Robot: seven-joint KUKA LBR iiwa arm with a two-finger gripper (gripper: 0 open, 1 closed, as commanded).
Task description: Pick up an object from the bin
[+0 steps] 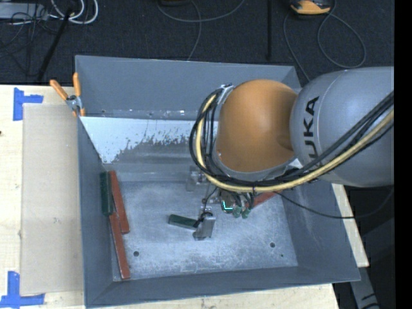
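My gripper (pixel 205 228) hangs low over the middle of the bin floor, under the orange dome on the wrist. A small flat dark green piece (pixel 181 221) lies on the floor just to its left, and its right end reaches the gripper's tip. I cannot tell whether the piece is gripped or only touched. A red thing (pixel 261 199) peeks out from under the arm to the gripper's right, mostly hidden.
Along the bin's left wall lie two reddish-brown strips, nearly end to end, and, beside the upper one, a shorter dark green bar (pixel 104 192). The arm and its cables cover the back of the bin's right half. Bare floor lies in front of and to the left of the gripper.
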